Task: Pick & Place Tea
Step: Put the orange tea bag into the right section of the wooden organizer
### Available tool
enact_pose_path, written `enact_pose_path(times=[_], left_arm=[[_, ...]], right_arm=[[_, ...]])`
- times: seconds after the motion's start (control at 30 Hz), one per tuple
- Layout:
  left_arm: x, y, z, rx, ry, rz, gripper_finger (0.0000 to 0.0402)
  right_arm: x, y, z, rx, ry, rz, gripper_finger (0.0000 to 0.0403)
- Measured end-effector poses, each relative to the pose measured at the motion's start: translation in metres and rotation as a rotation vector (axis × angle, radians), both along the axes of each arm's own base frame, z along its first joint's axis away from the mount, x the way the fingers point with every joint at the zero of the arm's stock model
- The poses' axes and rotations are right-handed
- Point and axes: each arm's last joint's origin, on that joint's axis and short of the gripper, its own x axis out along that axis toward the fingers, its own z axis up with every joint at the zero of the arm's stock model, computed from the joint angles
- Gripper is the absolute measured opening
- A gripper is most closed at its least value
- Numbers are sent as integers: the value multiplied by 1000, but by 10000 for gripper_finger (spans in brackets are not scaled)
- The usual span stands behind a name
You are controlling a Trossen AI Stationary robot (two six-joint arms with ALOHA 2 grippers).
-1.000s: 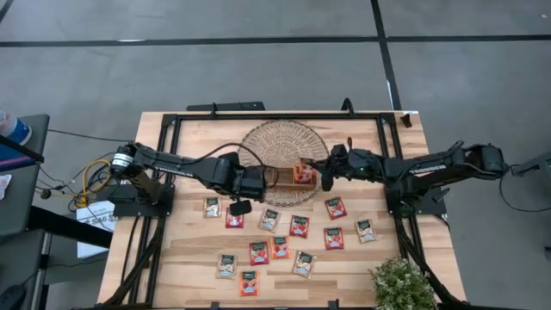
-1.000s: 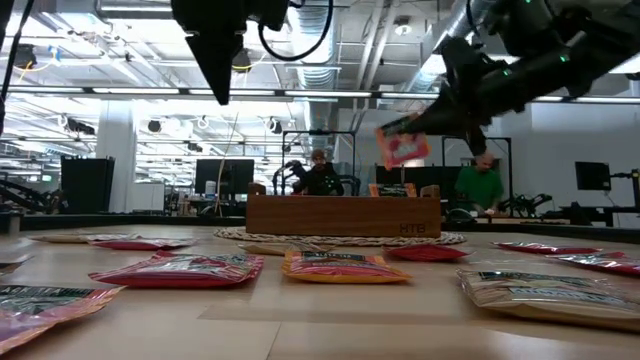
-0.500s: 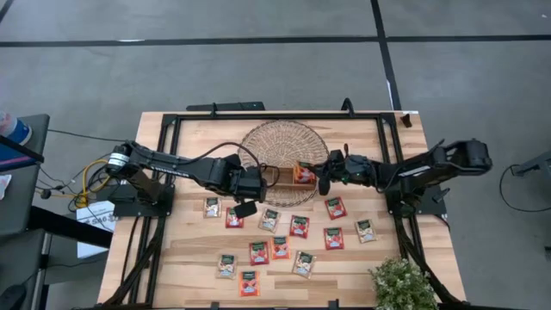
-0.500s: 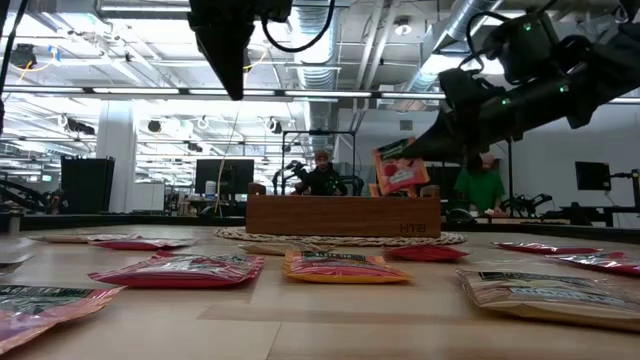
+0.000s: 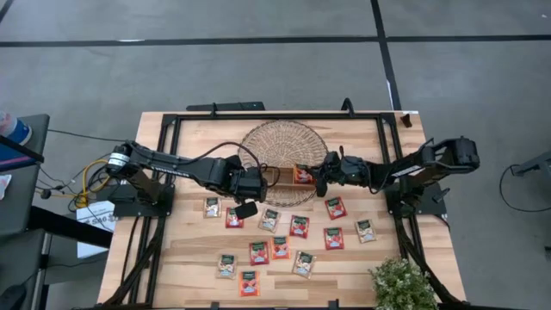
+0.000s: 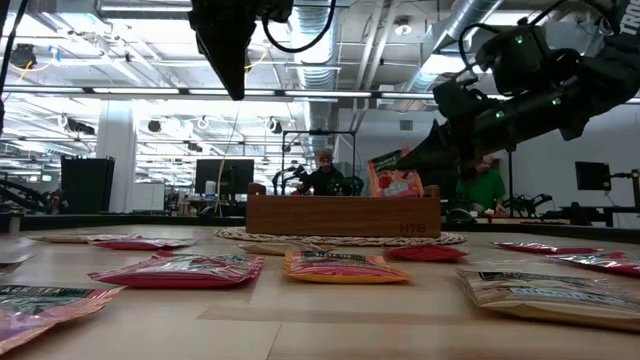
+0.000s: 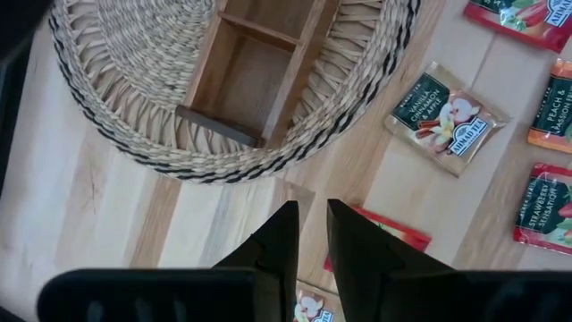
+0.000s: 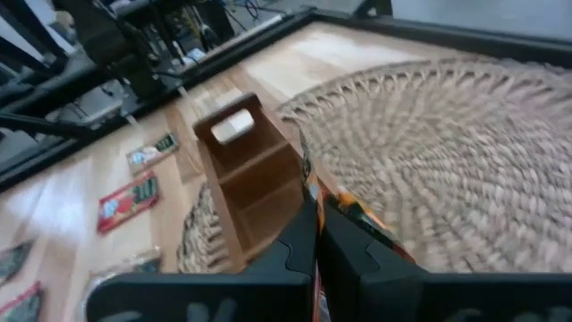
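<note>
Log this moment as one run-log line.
right gripper: shut on sachet, lowering into tray | left gripper: empty, above table | phase: place

Twelve small flat tea sachets (image 5: 299, 226), red, orange or pale, lie on the light wooden table (image 5: 189, 258); two more sachets are at the one brown wooden tray (image 5: 274, 176). One round wicker mat (image 5: 284, 142), one green plant (image 5: 402, 282).

The wooden tray (image 5: 284, 176) sits on the wicker mat (image 5: 284, 142) at the worktop's (image 5: 185, 258) far middle. Loose tea sachets (image 5: 280, 247) spread nearer, a plant (image 5: 403, 284) at the near right corner.
</note>
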Motion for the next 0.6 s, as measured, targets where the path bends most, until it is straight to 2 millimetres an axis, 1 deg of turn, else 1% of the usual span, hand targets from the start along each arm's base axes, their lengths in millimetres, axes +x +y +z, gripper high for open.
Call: enact_pose_path(times=[0.2,0.5,0.6], left_arm=[[0,0,0,0,0,0,55],[0,0,0,-8,2,-3,55],[0,0,0,-10,0,-6,55]], right_arm=[[1,0,-3,-3,11,-4,0],[1,0,-3,-4,11,-6,0],[1,0,-4,-2,21,-5,6]])
